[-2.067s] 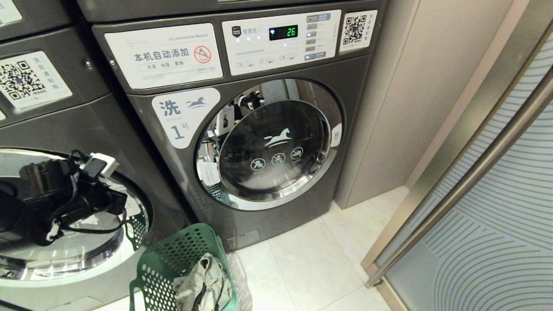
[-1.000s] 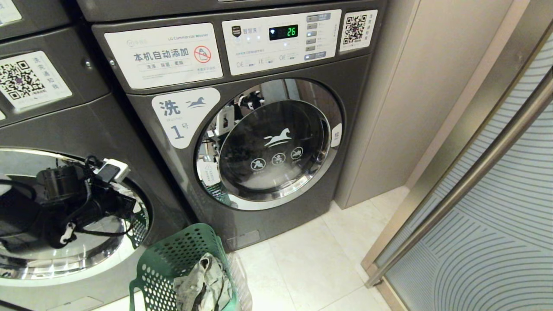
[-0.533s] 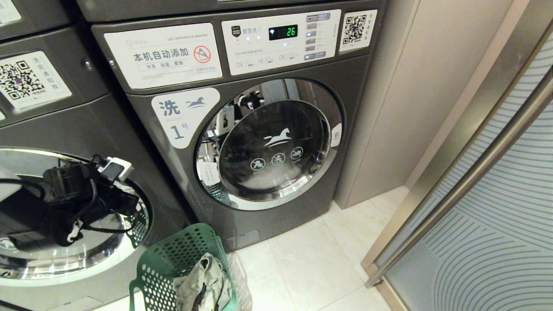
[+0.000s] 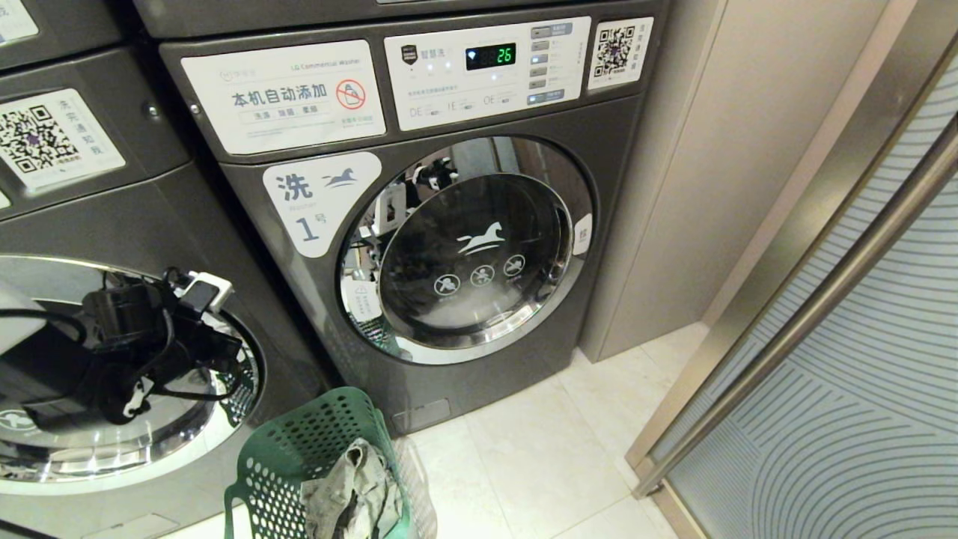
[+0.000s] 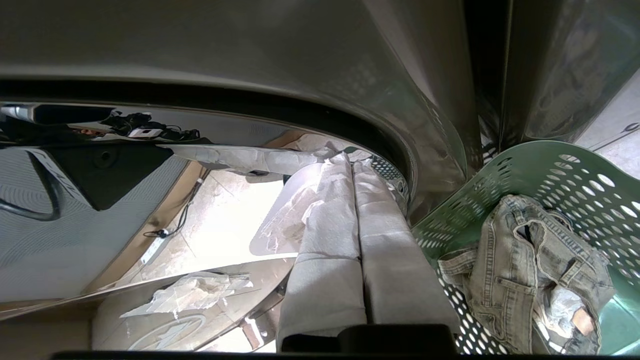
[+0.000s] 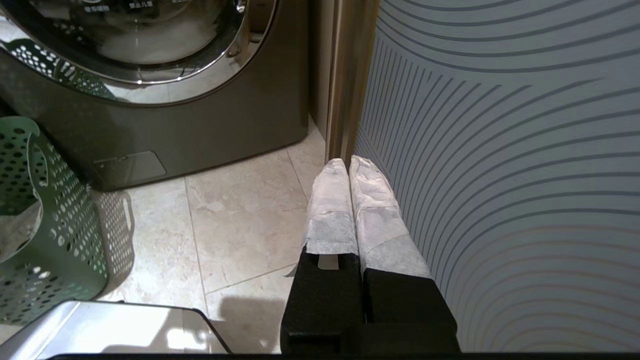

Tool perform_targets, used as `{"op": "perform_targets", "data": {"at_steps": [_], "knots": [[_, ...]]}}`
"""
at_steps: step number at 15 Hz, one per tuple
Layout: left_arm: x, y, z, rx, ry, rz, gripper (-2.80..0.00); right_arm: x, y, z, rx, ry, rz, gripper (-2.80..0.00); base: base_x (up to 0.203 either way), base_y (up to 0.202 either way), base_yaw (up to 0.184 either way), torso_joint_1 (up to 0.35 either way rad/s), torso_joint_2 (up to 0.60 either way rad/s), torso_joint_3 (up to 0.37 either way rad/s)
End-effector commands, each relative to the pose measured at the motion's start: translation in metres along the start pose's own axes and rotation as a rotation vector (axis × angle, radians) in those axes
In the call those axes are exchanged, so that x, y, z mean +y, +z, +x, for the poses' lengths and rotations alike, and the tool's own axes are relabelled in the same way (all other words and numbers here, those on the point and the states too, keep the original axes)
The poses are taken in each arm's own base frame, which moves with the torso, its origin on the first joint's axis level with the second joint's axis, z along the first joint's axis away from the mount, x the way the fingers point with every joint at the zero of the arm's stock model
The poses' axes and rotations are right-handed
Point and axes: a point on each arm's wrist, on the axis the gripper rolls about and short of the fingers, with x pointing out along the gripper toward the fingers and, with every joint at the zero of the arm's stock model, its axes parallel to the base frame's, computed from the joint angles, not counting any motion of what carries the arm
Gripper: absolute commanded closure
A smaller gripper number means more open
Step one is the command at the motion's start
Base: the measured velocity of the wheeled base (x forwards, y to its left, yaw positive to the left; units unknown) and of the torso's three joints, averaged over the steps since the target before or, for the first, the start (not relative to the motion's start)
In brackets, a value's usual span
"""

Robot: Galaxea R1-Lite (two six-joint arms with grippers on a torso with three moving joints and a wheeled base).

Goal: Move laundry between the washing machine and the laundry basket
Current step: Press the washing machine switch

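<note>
A closed grey washer marked "1" point(image 4: 449, 224) stands on pale floor tiles point(image 4: 539, 464) beside a striped glass door point(image 4: 846, 419).

floor: pale tiles point(image 4: 524, 464) | right: striped glass door point(image 4: 838, 419)

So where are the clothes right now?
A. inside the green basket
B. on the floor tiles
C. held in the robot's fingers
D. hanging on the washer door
A: the laundry lies crumpled in the green laundry basket on the floor beside the washing machine, and the left gripper, pressed shut at the door's chrome rim, holds nothing.
</note>
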Motion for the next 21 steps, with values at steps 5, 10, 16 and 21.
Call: {"op": "perform_targets", "data": {"at_steps": [5, 10, 16, 21], "knots": [[0.001, 0.003, 0.005, -0.012, 0.038, 0.003, 0.0, 0.0, 0.0, 0.0, 0.0, 0.001, -0.001, 0.0, 0.0, 0.0, 0.0, 0.0, 0.0, 0.0], [0.003, 0.008, 0.008, -0.054, 0.07, 0.004, 0.0, 0.0, 0.0, 0.0, 0.0, 0.001, -0.001, 0.0, 0.0, 0.0, 0.0, 0.0, 0.0, 0.0], [0.002, 0.011, 0.008, -0.048, 0.123, 0.003, 0.0, 0.0, 0.0, 0.0, 0.001, 0.001, -0.001, 0.0, 0.0, 0.0, 0.0, 0.0, 0.0, 0.0], [0.002, 0.01, 0.005, -0.04, 0.156, 0.003, 0.0, 0.0, 0.0, 0.0, 0.0, 0.001, 0.0, 0.0, 0.0, 0.0, 0.0, 0.0, 0.0, 0.0]]}}
